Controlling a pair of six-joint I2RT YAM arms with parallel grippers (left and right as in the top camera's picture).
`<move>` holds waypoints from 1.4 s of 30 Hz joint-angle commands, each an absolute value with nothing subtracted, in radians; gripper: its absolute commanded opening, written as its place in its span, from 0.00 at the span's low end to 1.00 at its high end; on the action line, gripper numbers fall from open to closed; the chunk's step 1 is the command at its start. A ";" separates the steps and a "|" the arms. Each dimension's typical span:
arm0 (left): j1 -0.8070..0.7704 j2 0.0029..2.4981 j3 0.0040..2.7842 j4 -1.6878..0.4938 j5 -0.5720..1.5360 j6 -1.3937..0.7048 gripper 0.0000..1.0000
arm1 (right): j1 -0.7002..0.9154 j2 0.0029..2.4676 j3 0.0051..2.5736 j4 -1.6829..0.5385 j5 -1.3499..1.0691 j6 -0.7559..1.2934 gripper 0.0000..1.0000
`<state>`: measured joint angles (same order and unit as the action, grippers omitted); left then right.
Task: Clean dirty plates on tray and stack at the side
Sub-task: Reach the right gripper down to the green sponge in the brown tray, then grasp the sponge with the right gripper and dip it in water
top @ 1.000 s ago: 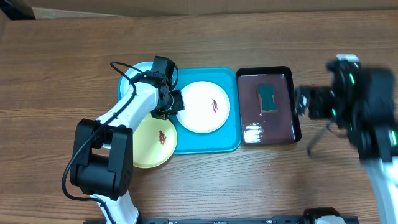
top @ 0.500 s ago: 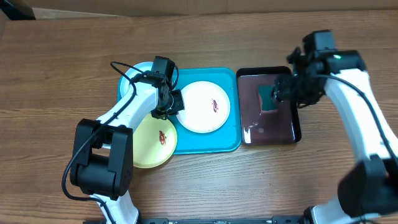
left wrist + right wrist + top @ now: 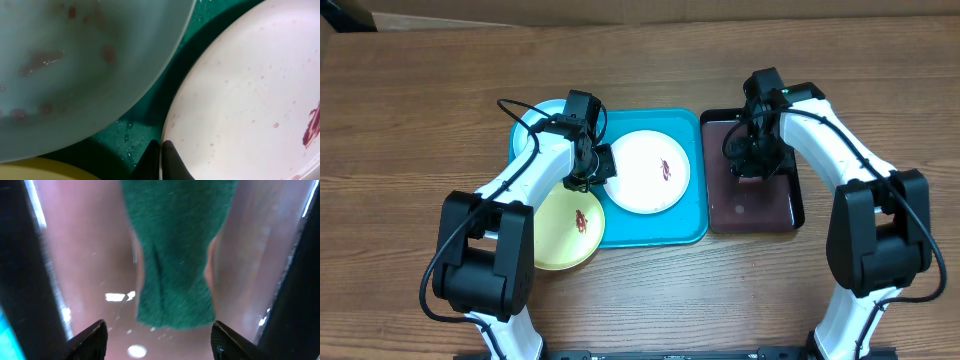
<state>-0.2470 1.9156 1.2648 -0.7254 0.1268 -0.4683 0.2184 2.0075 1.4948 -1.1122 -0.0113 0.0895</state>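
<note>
**Supervisor:** What changed in that last second?

**Operator:** My right gripper (image 3: 751, 162) came down from high over the right part of the black tray. It ended above the black tray (image 3: 750, 212), directly over the green sponge (image 3: 175, 255). Its jaws had narrowed from their widest. On my wrist feed they stood partly apart, 1 finger on each side of the sponge, and I could not see them clamped on it.

**Supervisor:** And the left side?

**Operator:** It hadn't moved. The left gripper (image 3: 592, 176) was closed, tips together, at the 9 o'clock rim of the white plate (image 3: 642, 192). I couldn't tell whether the rim was pinched between them.

**Supervisor:** Where were the plates?

**Operator:** All 3 were where they had been, and the 2 I could see well were still smeared. The white one sat on the right half of the turquoise tray (image 3: 665, 230). The yellow-green plate (image 3: 565, 240) lay at its 7 o'clock, overhanging the tray's corner. The light blue plate (image 3: 542, 112) was at its 10 o'clock, mostly under my left arm.

**Supervisor:** So what did that mean?

**Operator:** I judged cleaning hadn't started, and picking up the sponge was the step in hand.
</note>
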 commanded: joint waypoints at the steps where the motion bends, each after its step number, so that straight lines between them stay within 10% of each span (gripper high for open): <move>1: -0.250 1.918 1.278 -0.722 0.131 -0.449 0.04 | 0.219 2.032 1.491 -1.096 0.033 0.105 0.67; 28: -0.250 1.918 1.278 -0.722 0.131 -0.449 0.04 | 0.219 2.043 1.440 -1.050 0.007 0.109 0.62; 30: -0.250 1.918 1.279 -0.722 0.131 -0.449 0.04 | 0.219 2.043 1.425 -1.042 -0.003 0.109 0.51; 32: -0.250 1.918 1.278 -0.722 0.131 -0.449 0.04 | 0.219 2.043 1.425 -1.053 -0.001 0.108 0.04; 35: -0.250 1.918 1.279 -0.722 0.131 -0.449 0.04 | 0.219 2.043 1.475 -1.135 -0.001 0.104 0.04; 36: -0.250 1.918 1.279 -0.721 0.131 -0.449 0.04 | 0.219 2.042 1.498 -1.161 -0.001 0.104 0.04; 39: -0.250 1.918 1.279 -0.721 0.131 -0.449 0.05 | 0.219 2.042 1.557 -1.216 -0.001 0.104 0.56; 42: -0.250 1.918 1.279 -0.721 0.131 -0.449 0.05 | 0.219 2.043 1.571 -1.205 -0.001 0.104 0.75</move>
